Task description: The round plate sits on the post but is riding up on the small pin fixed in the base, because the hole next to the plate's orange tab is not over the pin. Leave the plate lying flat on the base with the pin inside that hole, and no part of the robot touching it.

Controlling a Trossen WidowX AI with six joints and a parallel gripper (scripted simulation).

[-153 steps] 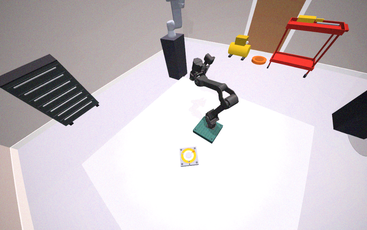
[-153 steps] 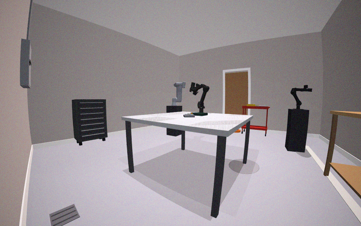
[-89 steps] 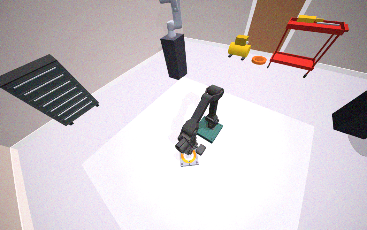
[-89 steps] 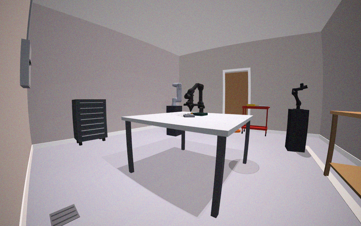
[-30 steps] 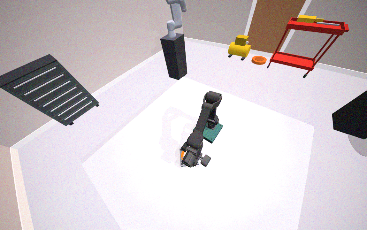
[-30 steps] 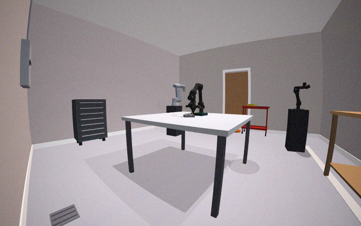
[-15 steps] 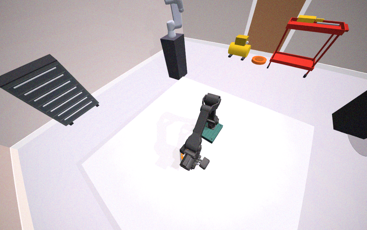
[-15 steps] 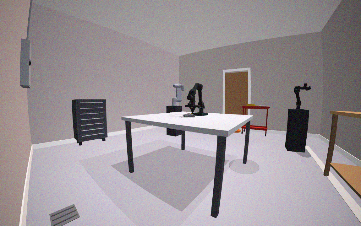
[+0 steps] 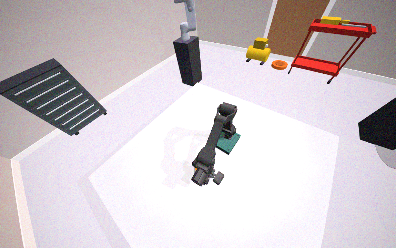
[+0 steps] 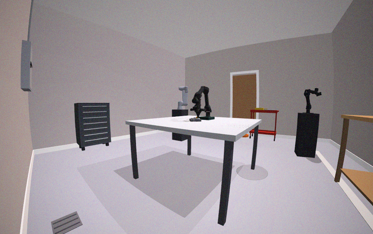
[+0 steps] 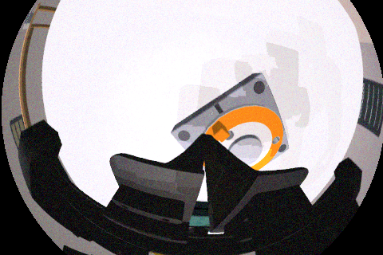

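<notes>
Down low, shut pincer [image 11: 204, 146] overlaps orange plate [image 11: 268, 124] — no lettering legible

Robotics workshop, dark grey drawer tool cabinet [image 10: 92, 123], red two-shelf metal cart [image 10: 263, 122], yellow tank compressor [image 9: 258, 51], pedestal-mounted black robot arm [image 10: 310, 99], white square table [image 10: 199, 125] with dark legs, wooden workbench [image 10: 367, 151].

1 plate [image 11: 239, 119], 1 base [image 11: 250, 88], 1 table [image 10: 211, 128], 3 robot arms.
</notes>
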